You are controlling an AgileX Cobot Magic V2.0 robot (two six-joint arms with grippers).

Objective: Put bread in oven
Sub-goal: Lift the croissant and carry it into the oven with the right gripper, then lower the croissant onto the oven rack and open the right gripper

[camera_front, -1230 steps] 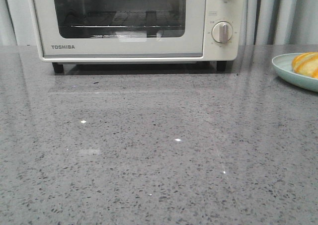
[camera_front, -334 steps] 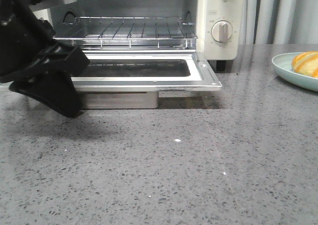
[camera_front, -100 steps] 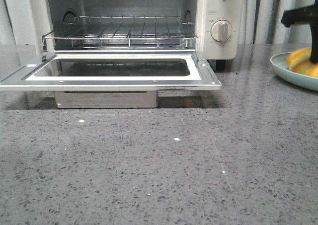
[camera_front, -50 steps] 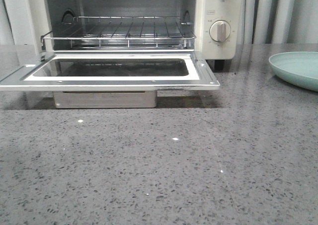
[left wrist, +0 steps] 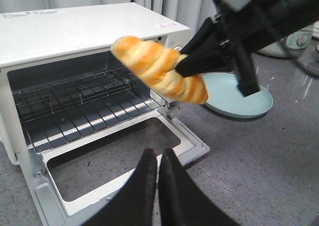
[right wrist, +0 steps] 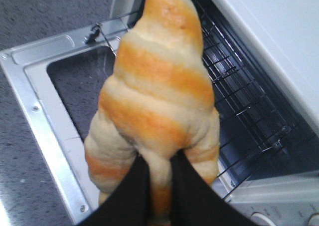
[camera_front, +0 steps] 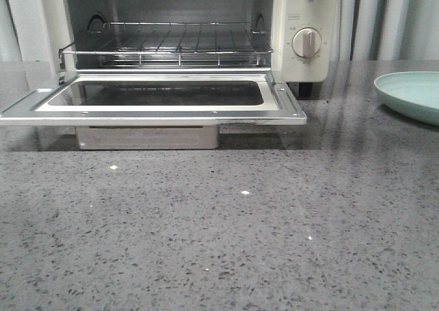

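The grey speckled table [camera_front: 226,235] fills the near part of the front view; no arm or roll shows in that view. Farther back on it stands the oven [camera_front: 305,64], cream-white, its door [camera_front: 161,99] dropped flat toward the viewer, dark glass framed in pale metal; behind the door the wire rack [camera_front: 164,42] sits bare inside the cavity; two round knobs [camera_front: 306,43] stand one above the other on the oven's right panel. To the right of the oven, well apart from it, a pale green plate [camera_front: 411,95] lies on the table with nothing on it.

The left gripper [left wrist: 158,161] shows in its own wrist view with its two black fingers pressed together and nothing between them, poised above the near edge of the open door. Beyond it in the same view the right gripper [left wrist: 192,61] comes in from the right, clamped on one end of the bread [left wrist: 159,69]; the roll, golden-orange with pale stripes, hangs in the air in front of the oven's opening, above the door and clear of the rack, its free end pointing toward the cavity. The right wrist view shows the same grasp from behind; the black fingers [right wrist: 132,196] pinch the roll's near end, and the rack and open door lie below and beyond it.
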